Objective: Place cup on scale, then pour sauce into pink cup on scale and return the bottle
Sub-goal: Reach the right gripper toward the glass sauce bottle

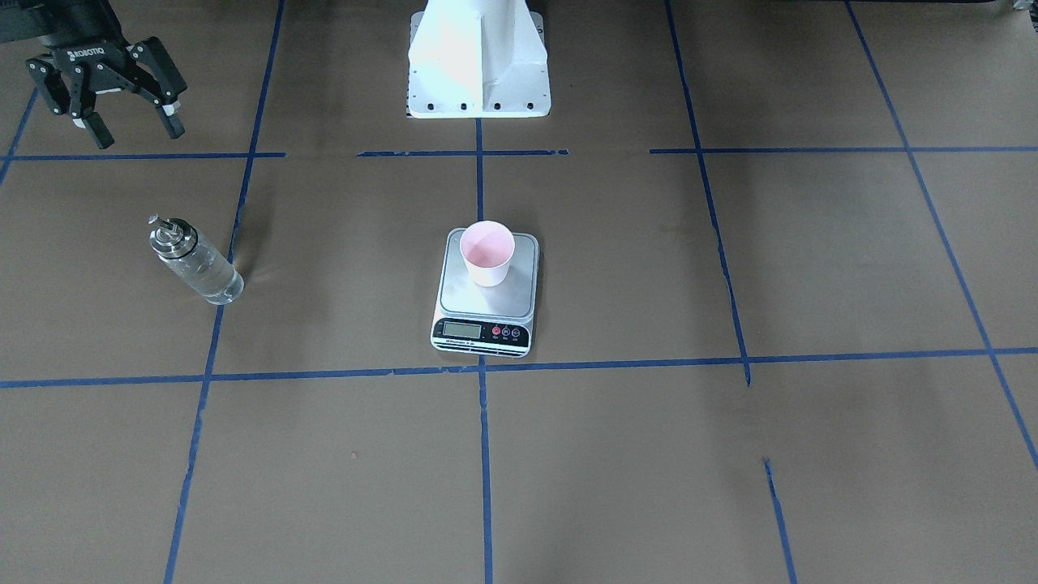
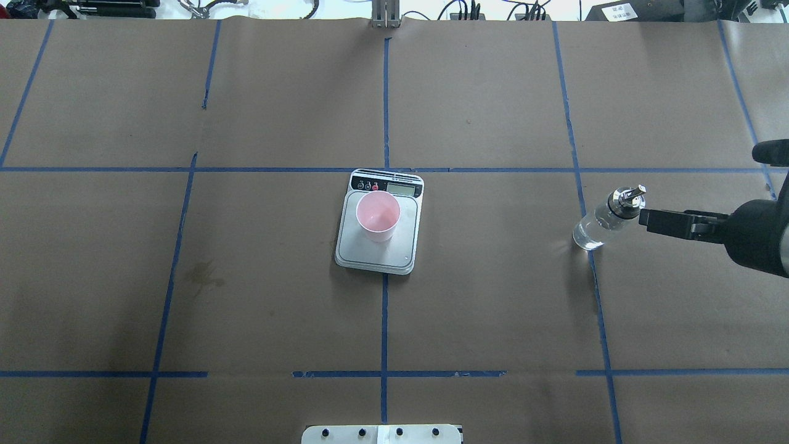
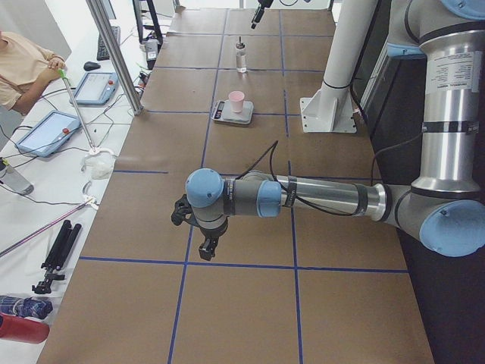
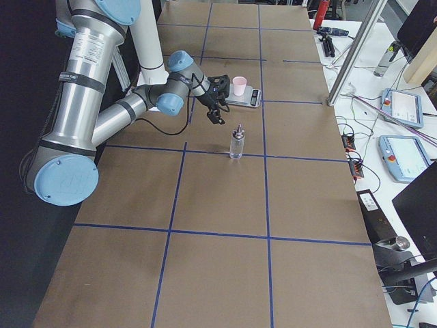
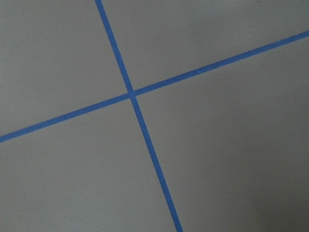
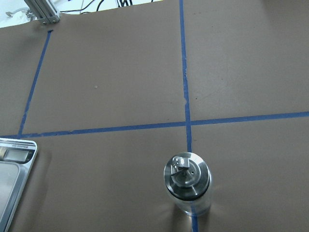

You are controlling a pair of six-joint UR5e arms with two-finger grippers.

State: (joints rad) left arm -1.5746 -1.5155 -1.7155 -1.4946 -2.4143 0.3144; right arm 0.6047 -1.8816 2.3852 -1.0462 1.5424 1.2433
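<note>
The upright bottle (image 1: 197,264) is faced by the nearby right gripper (image 1: 136,130), fingers held apart, and could be toppled if struck off-centre.

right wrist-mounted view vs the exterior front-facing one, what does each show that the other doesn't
Only the right wrist view: a metal frame post past the table's edge, and the bottle from straight above its cap. Only the front-facing view: the cup standing on the scale, the open right gripper, the white robot base. Both: the upright bottle on a blue tape line, and at least a corner of the scale.
</note>
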